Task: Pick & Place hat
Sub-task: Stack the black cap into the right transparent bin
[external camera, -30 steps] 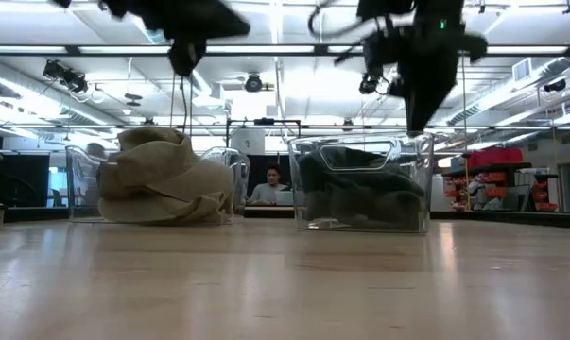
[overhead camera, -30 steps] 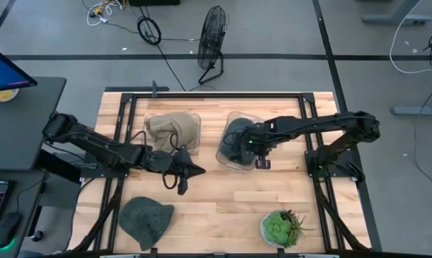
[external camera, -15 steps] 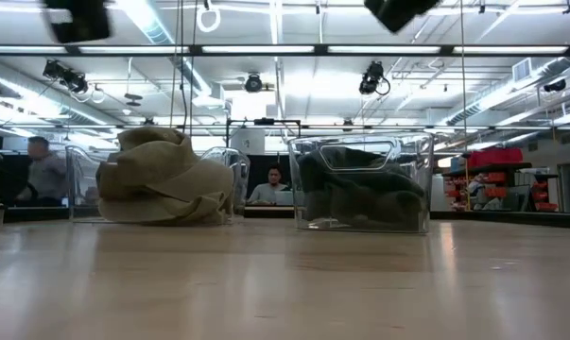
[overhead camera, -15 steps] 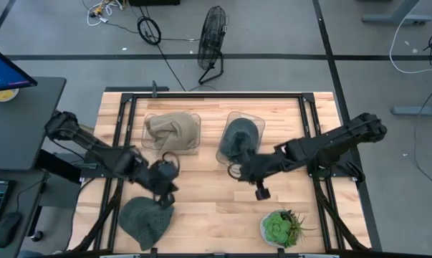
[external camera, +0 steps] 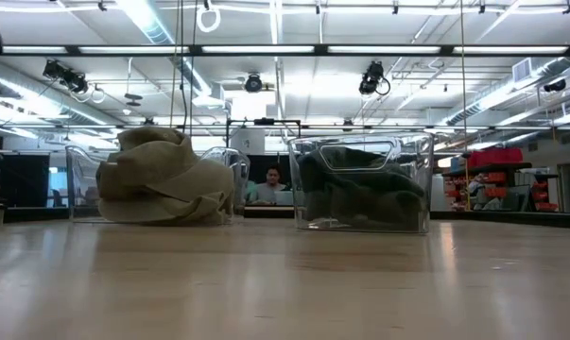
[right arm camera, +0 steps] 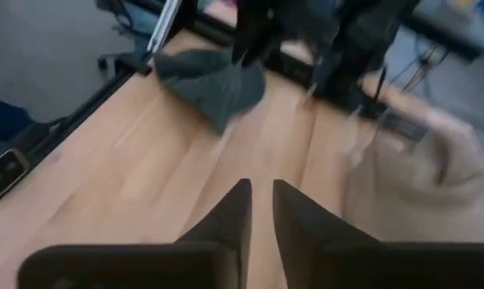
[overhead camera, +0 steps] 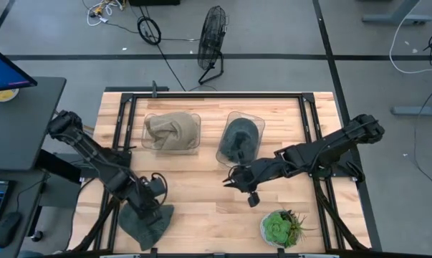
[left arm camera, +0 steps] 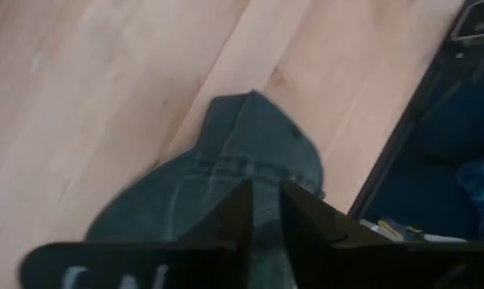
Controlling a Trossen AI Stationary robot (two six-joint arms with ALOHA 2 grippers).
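A grey-green hat (overhead camera: 145, 221) lies flat on the wood near the table's near-left corner; it also shows in the left wrist view (left arm camera: 225, 172) and, far off, in the right wrist view (right arm camera: 213, 80). My left gripper (overhead camera: 157, 195) (left arm camera: 266, 197) hovers over the hat's far edge, slightly open, apart from it. My right gripper (overhead camera: 228, 180) (right arm camera: 261, 197) is slightly open over bare wood near the table's middle, pointing left. A tan hat (overhead camera: 171, 131) (external camera: 162, 179) sits in the left clear bin. A dark hat (overhead camera: 238, 140) (external camera: 360, 194) sits in the right clear bin.
Two clear bins (overhead camera: 196, 122) (overhead camera: 255, 122) stand side by side on the far half of the table. A potted succulent (overhead camera: 279, 228) sits near the near-right edge. Bare wood lies between the bins and the near edge. Black frame rails run along the table's sides.
My left gripper has swung from beside the tan hat's bin toward the near-left corner and now hangs over the grey-green hat. My right gripper has drawn back from the dark hat's bin toward the near edge and the table's middle. Both have left the low view.
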